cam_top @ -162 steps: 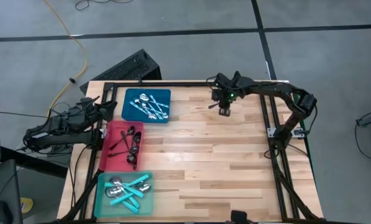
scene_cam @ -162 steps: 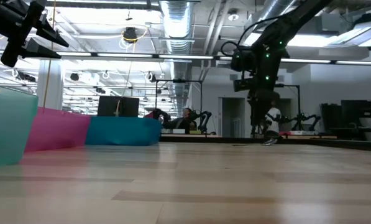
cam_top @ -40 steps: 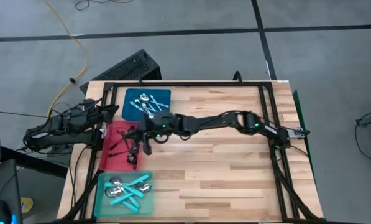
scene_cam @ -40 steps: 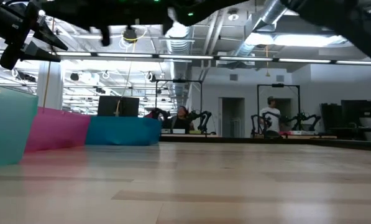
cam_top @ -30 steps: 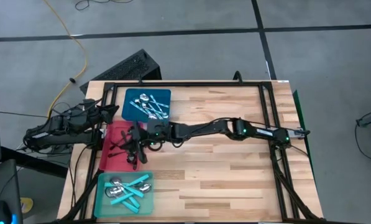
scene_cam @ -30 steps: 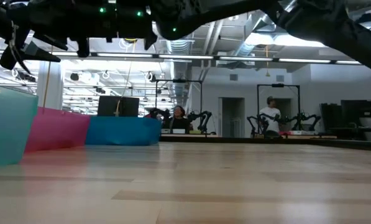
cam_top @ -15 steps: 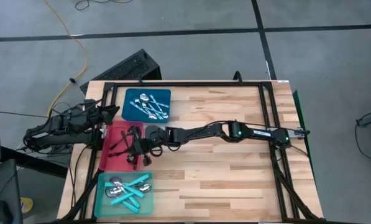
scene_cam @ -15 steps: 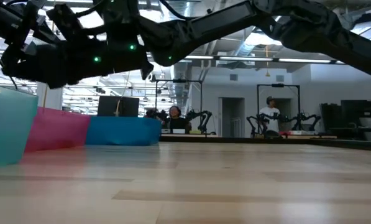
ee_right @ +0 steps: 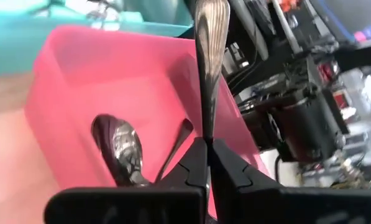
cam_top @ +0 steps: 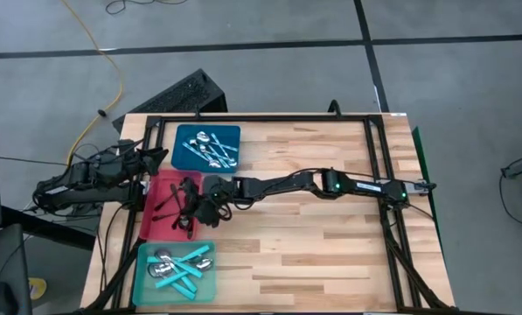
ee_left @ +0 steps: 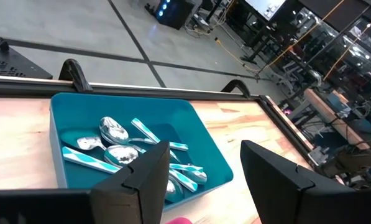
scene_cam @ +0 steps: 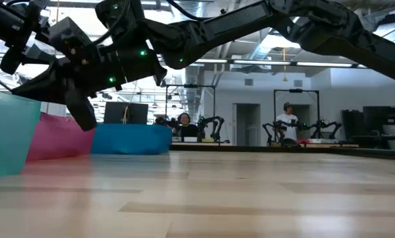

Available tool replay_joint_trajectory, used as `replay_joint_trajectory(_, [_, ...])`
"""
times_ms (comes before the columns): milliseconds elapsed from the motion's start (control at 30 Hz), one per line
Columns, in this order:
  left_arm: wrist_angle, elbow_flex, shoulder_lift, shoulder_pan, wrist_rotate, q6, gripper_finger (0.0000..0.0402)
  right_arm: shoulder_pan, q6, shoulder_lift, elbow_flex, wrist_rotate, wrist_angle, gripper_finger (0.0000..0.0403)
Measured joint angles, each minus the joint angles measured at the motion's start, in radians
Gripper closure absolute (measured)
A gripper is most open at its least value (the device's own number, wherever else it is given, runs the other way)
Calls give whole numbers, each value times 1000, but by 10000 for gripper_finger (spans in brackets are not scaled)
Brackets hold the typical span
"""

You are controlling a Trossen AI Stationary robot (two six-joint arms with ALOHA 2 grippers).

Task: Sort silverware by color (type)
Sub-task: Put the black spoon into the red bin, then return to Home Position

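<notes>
Pinched tight on a spoon (ee_right: pixel 209 59), the right gripper (ee_right: pixel 208 163) has its two dark fingers pressed against the thin neck of a dark metal handle that stands up between them in the right wrist view. From above, that gripper (cam_top: pixel 206 210) sits at centre left of the frame, the long right arm stretched flat across the wooden table (cam_top: pixel 330 254) from the right side, its tip over the red tray (cam_top: pixel 151 227). In the red tray lie dark spoons (cam_top: pixel 180 199), and the wrist view shows a dark spoon bowl (ee_right: pixel 124 146) resting on the pink floor just below the held one. In the low view the gripper (scene_cam: pixel 85 112) hangs at upper left, over the trays' walls. The left gripper (ee_left: pixel 201 171) waits at the far left edge of the table in the high view, beside the blue tray (cam_top: pixel 182 157), its fingers spread apart with nothing between them. Its wrist view looks down on the blue tray (ee_left: pixel 58 143), holding shiny spoons and turquoise-handled ones (ee_left: pixel 120 146). At lower left of the high view the teal tray (cam_top: pixel 142 289) holds turquoise-handled spoons (cam_top: pixel 184 267) with a few silver bowls among them. People (scene_cam: pixel 288 122) stand far back in the room.
</notes>
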Motion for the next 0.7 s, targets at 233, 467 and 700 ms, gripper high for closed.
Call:
replay_joint_trajectory(233, [0, 0, 0, 0, 1, 3, 219, 0, -142, 0, 0, 0, -33, 354])
replay_joint_trajectory(467, [-3, 0, 0, 0, 2, 3, 219, -9, -135, 0, 0, 0, -60, 331])
replay_joint_trajectory(700, [-13, 0, 0, 0, 3, -4, 219, -13, -37, -1, 0, 0, -50, 308])
